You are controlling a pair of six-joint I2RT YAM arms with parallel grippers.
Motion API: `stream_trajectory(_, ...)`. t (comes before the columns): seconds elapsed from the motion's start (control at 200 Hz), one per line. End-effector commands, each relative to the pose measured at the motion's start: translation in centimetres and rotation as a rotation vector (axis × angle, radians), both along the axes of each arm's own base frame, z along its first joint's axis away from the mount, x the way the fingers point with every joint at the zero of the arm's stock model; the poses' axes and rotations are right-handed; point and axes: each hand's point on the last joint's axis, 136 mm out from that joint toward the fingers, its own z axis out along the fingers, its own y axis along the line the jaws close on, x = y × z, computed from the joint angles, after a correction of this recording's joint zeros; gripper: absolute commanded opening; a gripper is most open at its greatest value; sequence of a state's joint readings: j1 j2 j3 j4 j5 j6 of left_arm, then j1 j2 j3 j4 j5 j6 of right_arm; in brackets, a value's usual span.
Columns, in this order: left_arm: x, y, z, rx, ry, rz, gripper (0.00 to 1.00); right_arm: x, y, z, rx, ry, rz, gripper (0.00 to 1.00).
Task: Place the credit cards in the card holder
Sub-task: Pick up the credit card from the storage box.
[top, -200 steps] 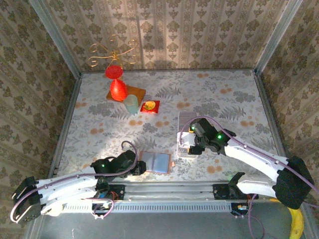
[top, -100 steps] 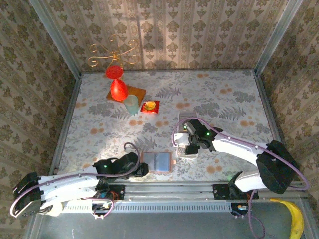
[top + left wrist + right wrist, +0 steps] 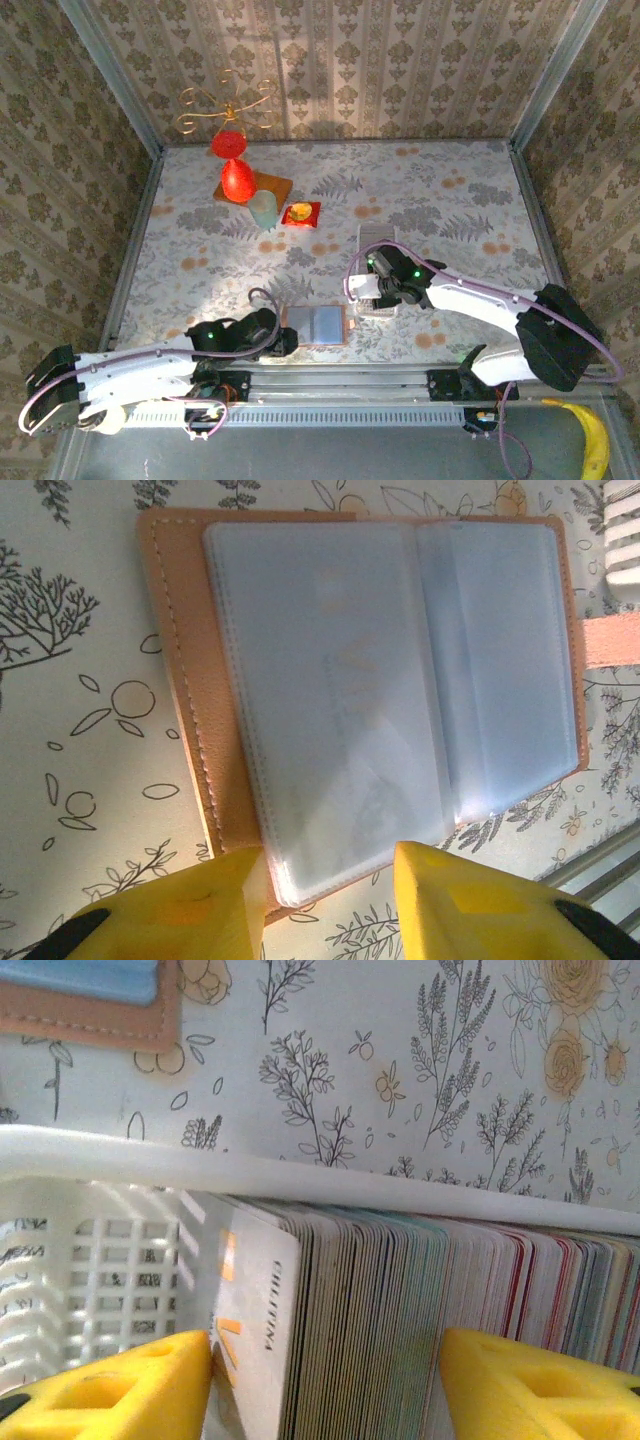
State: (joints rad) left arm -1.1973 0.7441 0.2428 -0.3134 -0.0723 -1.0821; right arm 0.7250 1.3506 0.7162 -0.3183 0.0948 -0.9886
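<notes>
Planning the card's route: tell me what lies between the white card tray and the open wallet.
Bare floral tablecloth. In the right wrist view, nothing lies on the stretch between the white tray rim and the card holder corner.

Credit cards (image 3: 380, 1290) in a white tray (image 3: 100, 1165) are flanked by the right tool's (image 3: 325, 1355) parted jaws; the card holder (image 3: 80, 1015) is glimpsed.

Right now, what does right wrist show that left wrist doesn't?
Right wrist: the credit cards packed on edge in a white lattice tray, with the right gripper fingers either side of the stack. Left wrist: the card holder lying open with its clear sleeves up, and the left gripper at one edge of it. Both: the floral table cover and at least a corner of the card holder.
</notes>
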Motion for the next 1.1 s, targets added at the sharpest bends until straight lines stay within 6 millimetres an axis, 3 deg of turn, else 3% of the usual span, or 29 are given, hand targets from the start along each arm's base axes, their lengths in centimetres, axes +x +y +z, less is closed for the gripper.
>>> stream_trajectory(0.0,0.2,0.1,0.7,-0.002,-0.008,0.018,0.38,0.1,-0.7,0.5,-0.020,-0.028,-0.015,0.56)
stream_trajectory(0.525,0.2,0.3,1.0,0.001,-0.015,0.024,0.37,-0.2,-0.6,1.3,-0.012,-0.031,-0.017,0.30)
stream_trajectory(0.705,0.4,0.6,1.2,0.005,-0.027,0.034,0.37,-0.2,-0.6,2.2,0.002,-0.050,-0.025,0.26)
stream_trajectory(0.94,0.7,1.0,1.6,-0.005,-0.049,0.050,0.37,-1.6,-0.6,3.2,0.052,-0.022,-0.035,0.10)
stream_trajectory(1.095,0.8,1.3,2.1,-0.007,-0.060,0.055,0.37,-2.2,-0.7,3.6,0.075,-0.004,-0.053,0.06)
